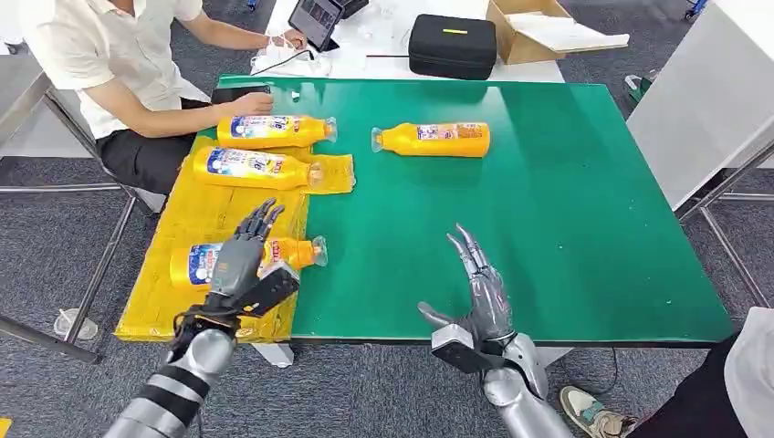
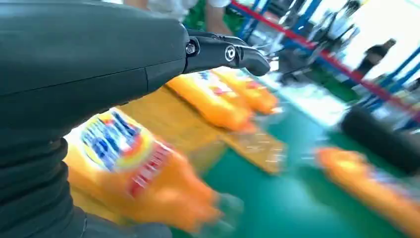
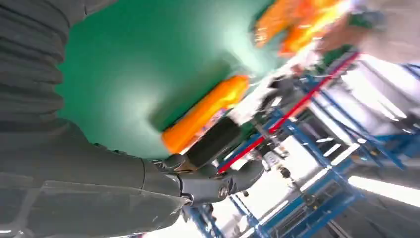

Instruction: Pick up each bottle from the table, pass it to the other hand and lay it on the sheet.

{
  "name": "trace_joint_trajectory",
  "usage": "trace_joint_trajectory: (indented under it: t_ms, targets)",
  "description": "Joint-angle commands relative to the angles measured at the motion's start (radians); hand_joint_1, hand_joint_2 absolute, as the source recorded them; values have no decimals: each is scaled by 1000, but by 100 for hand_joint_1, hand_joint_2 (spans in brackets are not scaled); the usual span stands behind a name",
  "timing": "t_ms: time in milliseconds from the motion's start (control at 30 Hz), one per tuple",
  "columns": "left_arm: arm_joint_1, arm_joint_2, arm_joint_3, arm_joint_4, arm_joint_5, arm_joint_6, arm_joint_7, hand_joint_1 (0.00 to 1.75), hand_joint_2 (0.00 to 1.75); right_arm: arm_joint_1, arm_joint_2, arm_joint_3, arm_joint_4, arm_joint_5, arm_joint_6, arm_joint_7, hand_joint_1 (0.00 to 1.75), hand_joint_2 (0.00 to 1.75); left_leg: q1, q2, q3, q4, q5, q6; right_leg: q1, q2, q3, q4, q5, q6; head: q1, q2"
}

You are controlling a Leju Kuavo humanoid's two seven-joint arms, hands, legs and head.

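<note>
Three orange bottles lie on the yellow sheet at the table's left: one at its far edge, one in the middle, one near the front. My left hand hovers just over the near bottle with its fingers stretched out, holding nothing. A fourth orange bottle lies on its side on the bare green table, far centre. My right hand is open, fingers spread, above the table's front edge; that fourth bottle lies well beyond it.
A seated person at the back left rests a hand beside the far bottle. A black case, a cardboard box and a tablet sit on a white table behind. Another person's shoe shows at the lower right.
</note>
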Motion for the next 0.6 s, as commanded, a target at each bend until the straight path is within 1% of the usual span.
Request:
trace_joint_trajectory:
  t_ms: [33,67,100,133,167,200,233,267,300,367,400,467,500,533,567,600]
  targets:
    - [72,-25,-129,-176,-2,118,-12,0,175,-116,-45,-72,176,177,-38,124,0,175,0,1,7,1,-3,1,1,-1,7,0,-3,-2,0,0]
    - [74,-23,-133,-179,10,107,-4,0,175,-140,-58,-68,220,251,-31,221,0,175,0,1,7,1,-3,1,1,-1,7,0,-2,-2,0,0]
    - [75,-21,-137,-180,22,88,3,0,175,-163,-83,-62,250,301,-12,268,0,175,0,3,7,0,-3,1,1,1,7,0,-2,-3,0,0]
    - [76,-20,-138,-180,22,88,3,0,175,-167,-88,-65,253,301,-10,268,0,175,0,2,3,0,-1,0,0,1,3,0,0,-1,-1,0]
    - [76,-20,-138,-180,22,88,3,0,175,-167,-88,-65,253,301,-10,268,0,175,0,4,5,0,-1,1,0,2,4,-1,0,-2,0,0]
    - [77,-27,-132,-174,52,59,8,0,175,-195,-92,-70,309,350,-21,330,0,175,0,2,6,0,-2,1,1,0,6,-1,-1,-2,0,0]
    - [83,-37,-133,-170,62,51,12,0,175,-212,-99,-75,334,366,-19,348,0,175,0,0,4,0,-1,1,1,-2,4,-1,-1,-1,0,0]
    - [92,-57,-122,-160,92,39,22,0,175,-237,-103,-82,382,402,-39,382,0,175,0,1,5,-1,0,1,0,-1,5,-1,0,-1,0,0]
    - [117,-101,-96,-150,171,-1,49,0,175,-255,-109,-93,423,427,-35,420,0,175,0,1,6,0,-1,2,1,-1,7,-1,-1,-2,0,0]
    - [139,-140,-96,-141,252,-58,80,0,175,-257,-118,-113,447,426,-27,438,0,175,-1,2,7,-1,-2,2,0,1,7,-2,-1,-1,0,0]
    - [157,-165,-102,-132,298,-81,101,0,175,-257,-131,-116,462,436,-2,461,0,175,-1,1,4,0,-1,2,0,-1,5,-1,0,0,0,0]
    - [162,-169,-127,-119,303,-79,103,0,175,-256,-141,-120,469,438,6,463,0,175,-1,-1,8,0,-2,2,0,-3,9,-2,-2,-1,0,0]
    - [156,-169,-148,-110,314,-83,95,0,175,-272,-142,-122,484,443,11,466,0,175,-1,-1,4,0,-1,1,0,-2,5,-1,-1,0,0,0]
    - [156,-172,-150,-109,314,-84,95,0,175,-276,-142,-122,484,443,13,466,0,175,-1,0,6,0,-2,2,0,-2,7,-1,-2,-1,0,0]
    - [152,-173,-154,-103,322,-87,96,0,175,-286,-142,-121,492,446,18,466,0,175,-1,0,4,0,-1,1,-1,-1,4,-1,-1,0,0,0]
    - [148,-172,-163,-98,328,-91,97,0,175,-298,-139,-118,504,453,17,467,0,175,-2,0,5,0,-2,2,-1,-1,6,0,-2,-1,0,0]
